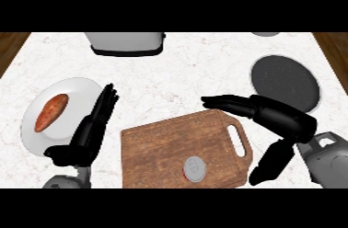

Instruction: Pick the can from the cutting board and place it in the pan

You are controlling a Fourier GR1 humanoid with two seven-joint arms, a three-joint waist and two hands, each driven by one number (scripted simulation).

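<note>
One can (194, 168) stands near on board (156, 144); right hand (282, 119) spread wide right of it, likely for grasping; left hand (94, 121) idle, open.

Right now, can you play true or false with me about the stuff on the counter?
1. The can stands on the cutting board. True.
2. The can is already in the pan. False: it is on the board, and the pan lies apart, further back on the right.
3. The right hand holds the can. False: its fingers are open and hold nothing, over the board's handle end.
4. A sweet potato lies on the white plate. True.
5. The left hand is to the right of the board. False: it is at the board's left, beside the plate.
</note>
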